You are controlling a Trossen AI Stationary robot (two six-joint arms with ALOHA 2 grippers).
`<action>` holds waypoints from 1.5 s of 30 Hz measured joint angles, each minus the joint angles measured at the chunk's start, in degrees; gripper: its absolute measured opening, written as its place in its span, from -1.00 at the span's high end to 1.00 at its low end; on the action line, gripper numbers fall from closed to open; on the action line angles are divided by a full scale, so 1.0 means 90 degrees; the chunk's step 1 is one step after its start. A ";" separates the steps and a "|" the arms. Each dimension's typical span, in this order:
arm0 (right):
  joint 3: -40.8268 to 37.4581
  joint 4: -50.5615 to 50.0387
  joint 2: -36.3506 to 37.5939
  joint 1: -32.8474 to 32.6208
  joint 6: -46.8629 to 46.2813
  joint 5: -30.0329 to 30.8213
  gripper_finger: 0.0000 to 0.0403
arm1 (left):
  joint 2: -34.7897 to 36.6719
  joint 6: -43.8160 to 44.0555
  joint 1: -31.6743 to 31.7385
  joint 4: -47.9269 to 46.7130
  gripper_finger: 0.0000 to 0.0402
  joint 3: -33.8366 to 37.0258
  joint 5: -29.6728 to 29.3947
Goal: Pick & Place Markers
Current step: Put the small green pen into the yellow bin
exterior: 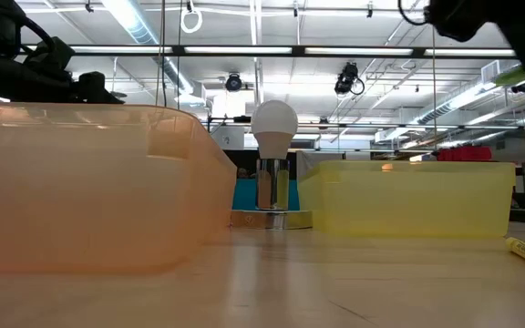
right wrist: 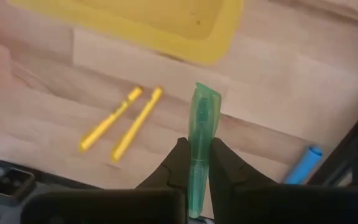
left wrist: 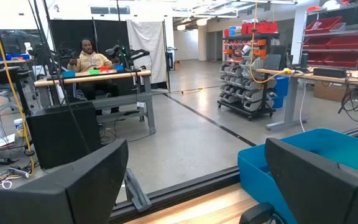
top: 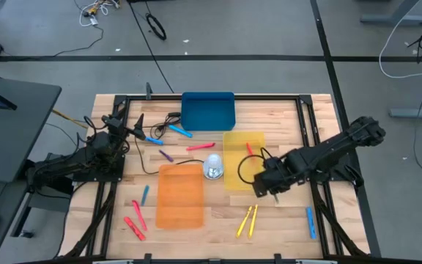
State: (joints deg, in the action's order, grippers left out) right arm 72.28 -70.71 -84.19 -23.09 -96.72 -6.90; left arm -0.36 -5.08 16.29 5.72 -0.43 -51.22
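My right gripper (top: 273, 192) hangs over the table by the yellow tray's (top: 243, 160) near right corner, shut on a green marker (right wrist: 202, 124). That marker also shows as a pale green stick (exterior: 518, 75) in the low view. On the wood lie two yellow markers (top: 247, 220), a blue one (top: 311, 222), two red ones (top: 134, 226) and a light blue one (top: 144, 194). Red (top: 200, 147), purple (top: 165, 155) and blue (top: 180, 130) markers lie farther back. My left gripper (left wrist: 191, 186) waits open at the far left (top: 139, 126). My right gripper pinches the green marker between its two fingers (right wrist: 178, 163), which point down from above. The hold is near the marker's middle; the rest sticks out past the fingertips. The marker hangs clear of the table, near level with a slight slant.
An orange tray (top: 179, 195) lies at the centre left and a blue tray (top: 208, 110) at the far edge. A light bulb on a metal base (top: 213, 167) stands between the orange and yellow trays. A red marker (top: 249, 149) lies in the yellow tray. Black cables (top: 152, 150) run by the left arm.
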 joint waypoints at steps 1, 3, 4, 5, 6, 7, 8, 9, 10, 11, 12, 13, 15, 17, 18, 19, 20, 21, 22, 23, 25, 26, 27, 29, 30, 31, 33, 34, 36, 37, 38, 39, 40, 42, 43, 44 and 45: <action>0.0042 0.0003 -0.0045 0.0093 0.0026 0.0000 0.88 | 0.0000 0.0000 -0.0002 0.0000 -0.91 0.0000 0.0002; 0.0144 -0.0012 -0.0111 0.0306 0.0141 -0.0002 0.88 | 0.0000 0.0000 -0.0001 0.0002 -0.91 0.0001 0.0000; 0.0189 -0.0022 -0.0134 0.0403 0.0175 0.0000 0.88 | 0.0000 0.0000 0.0000 0.0001 -0.91 0.0002 0.0000; 0.0238 -0.0035 -0.0170 0.0504 0.0205 0.0000 0.88 | 0.0000 0.0000 -0.0001 0.0001 -0.91 0.0002 0.0000; 0.0285 -0.0044 -0.0212 0.0603 0.0262 0.0000 0.88 | 0.0000 0.0000 0.0000 0.0000 -0.91 0.0002 0.0000; 0.0333 -0.0063 -0.0259 0.0700 0.0317 0.0000 0.88 | 0.0000 0.0000 0.0000 0.0002 -0.91 0.0002 0.0000; 0.0393 -0.0118 -0.0305 0.0805 0.0372 0.0000 0.88 | 0.0000 0.0000 -0.0002 0.0000 -0.91 0.0002 0.0000; 0.0447 -0.0166 -0.0341 0.0902 0.0448 0.0000 0.88 | 0.0000 0.0000 0.0000 0.0002 -0.91 0.0002 0.0002; 0.0519 -0.0218 -0.0389 0.1005 0.0509 0.0000 0.88 | 0.0000 0.0000 0.0000 0.0002 -0.91 0.0000 0.0000; 0.0586 -0.0239 -0.0436 0.1107 0.0597 -0.0005 0.88 | 0.0000 0.0000 -0.0002 0.0000 -0.91 0.0000 0.0000; 0.0665 -0.0281 -0.0501 0.1209 0.0672 -0.0003 0.88 | 0.0000 0.0000 -0.0001 0.0000 -0.91 0.0000 0.0001; 0.0735 -0.0322 -0.0561 0.1316 0.0770 -0.0002 0.88 | 0.0000 0.0000 0.0000 0.0002 -0.91 0.0002 0.0000; 0.0890 -0.0363 -0.0661 0.1540 0.0959 0.0000 0.88 | 0.0000 0.0000 -0.0001 0.0001 -0.91 0.0002 0.0000; 0.1043 -0.0415 -0.0782 0.1763 0.1152 0.0000 0.88 | 0.0000 0.0000 0.0000 0.0001 -0.91 0.0002 0.0000; 0.1123 -0.0444 -0.0846 0.1872 0.1252 0.0001 0.88 | 0.0000 0.0000 -0.0002 0.0002 -0.91 0.0002 0.0000; 0.1205 -0.0471 -0.0909 0.1981 0.1364 0.0002 0.88 | 0.0000 0.0000 -0.0001 0.0002 -0.91 0.0000 0.0000; 0.1291 -0.0490 -0.0958 0.2094 0.1485 0.0000 0.88 | 0.0000 0.0000 -0.0002 0.0000 -0.91 0.0002 0.0000; 0.1377 -0.0513 -0.1014 0.2210 0.1604 0.0012 0.88 | 0.0001 0.0000 -0.0002 0.0002 -0.91 0.0000 0.0001; 0.1467 -0.0549 -0.1050 0.2319 0.1679 0.0047 0.88 | 0.0000 0.0000 -0.0001 0.0002 -0.91 0.0001 0.0000; 0.1544 -0.0572 -0.1070 0.2436 0.1776 0.0085 0.88 | 0.0002 0.0000 0.0000 0.0000 -0.91 0.0002 0.0000; 0.1721 -0.0613 -0.1134 0.2643 0.1966 0.0158 0.88 | 0.0000 0.0000 -0.0001 0.0002 -0.91 0.0001 0.0000; 0.1798 -0.0644 -0.1166 0.2756 0.2062 0.0198 0.88 | 0.0001 0.0000 0.0000 0.0000 -0.91 0.0002 0.0001; 0.1885 -0.0720 -0.1218 0.2863 0.2162 0.0220 0.88 | 0.0000 0.0000 -0.0002 0.0000 -0.91 0.0002 0.0000; 0.2035 -0.0849 -0.1277 0.3056 0.2348 0.0252 0.88 | 0.0000 0.0000 0.0000 0.0000 -0.91 0.0000 0.0000; 0.2106 -0.0894 -0.1310 0.3141 0.2424 0.0269 0.88 | 0.0000 0.0000 -0.0002 0.0002 -0.91 0.0000 0.0000; 0.2175 -0.0939 -0.1332 0.3240 0.2485 0.0272 0.88 | 0.0000 0.0000 -0.0002 0.0000 -0.91 0.0000 0.0000; 0.2241 -0.0989 -0.1365 0.3413 0.2599 0.0274 0.88 | 0.0000 0.0000 -0.0002 0.0001 -0.91 0.0000 -0.0002; 0.2289 -0.1021 -0.1402 0.3488 0.2631 0.0276 0.88 | 0.0001 0.0000 -0.0001 0.0001 -0.91 0.0001 0.0001; 0.2334 -0.1063 -0.1463 0.3626 0.2652 0.0289 0.88 | 0.0000 0.0000 -0.0002 0.0000 -0.91 0.0002 -0.0001; 0.2341 -0.1081 -0.1479 0.3681 0.2701 0.0289 0.88 | 0.0000 0.0000 -0.0002 -0.0001 -0.91 0.0000 0.0000; 0.2368 -0.1086 -0.1502 0.3725 0.2746 0.0290 0.88 | 0.0000 0.0000 0.0000 -0.0003 -0.91 0.0002 0.0002; 0.2395 -0.1068 -0.1523 0.3756 0.2777 0.0296 0.88 | 0.0000 0.0000 -0.0001 -0.0001 -0.91 0.0001 0.0000; 0.2396 -0.1050 -0.1531 0.3774 0.2802 0.0294 0.88 | 0.0000 0.0000 -0.0002 0.0000 -0.91 0.0002 0.0000; 0.2394 -0.1047 -0.1541 0.3778 0.2805 0.0294 0.88 | 0.0000 0.0000 -0.0002 -0.0003 -0.91 0.0002 0.0000; 0.2394 -0.1034 -0.1538 0.3778 0.2805 0.0291 0.88 | 0.0000 0.0000 0.0000 -0.0003 -0.91 0.0002 0.0000; 0.2394 -0.1038 -0.1536 0.3778 0.2805 0.0291 0.88 | 0.0000 0.0000 -0.0001 -0.0003 -0.91 0.0001 0.0000; 0.2394 -0.1039 -0.1537 0.3778 0.2805 0.0291 0.88 | 0.0000 0.0000 -0.0002 -0.0003 -0.91 0.0001 0.0000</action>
State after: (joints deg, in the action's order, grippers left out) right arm 93.82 -80.06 -98.03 10.92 -71.48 -4.27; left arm -0.36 -5.08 16.27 5.69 -0.41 -51.22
